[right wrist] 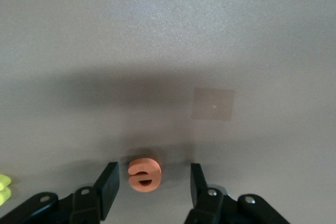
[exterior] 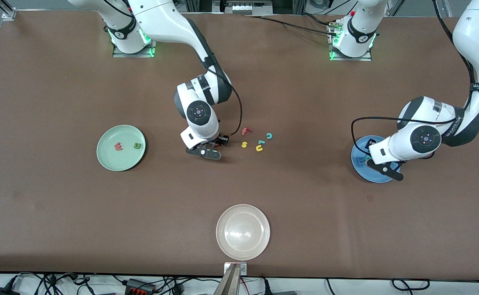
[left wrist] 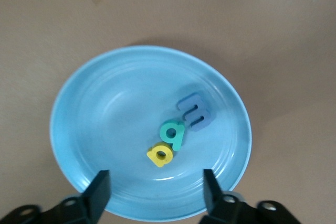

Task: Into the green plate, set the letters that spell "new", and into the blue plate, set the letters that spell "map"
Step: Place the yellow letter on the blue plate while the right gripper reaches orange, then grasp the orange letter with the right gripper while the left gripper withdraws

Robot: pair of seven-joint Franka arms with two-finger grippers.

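In the left wrist view the blue plate (left wrist: 105, 119) holds a blue m (left wrist: 195, 111), a teal a (left wrist: 173, 134) and a yellow p (left wrist: 160, 155), lying close together. My left gripper (left wrist: 155, 192) hangs open over that plate's rim with nothing between its fingers. The orange e (right wrist: 144, 174) lies flat on the table between the open fingers of my right gripper (right wrist: 152, 187), untouched. In the front view the right gripper (exterior: 208, 148) hides the e. The green plate (exterior: 108, 159) holds a pinkish-red w (exterior: 118, 146) and an olive-green n (exterior: 137, 145). The blue plate (exterior: 360, 169) shows under the left gripper (exterior: 378, 162).
Loose letters lie beside the right gripper, toward the left arm's end: a red f (exterior: 245, 131), a yellow s (exterior: 244, 144), a teal c (exterior: 269, 135) and a yellow hooked letter (exterior: 259, 148). A whitish-beige plate (exterior: 242, 232) sits nearest the front camera.
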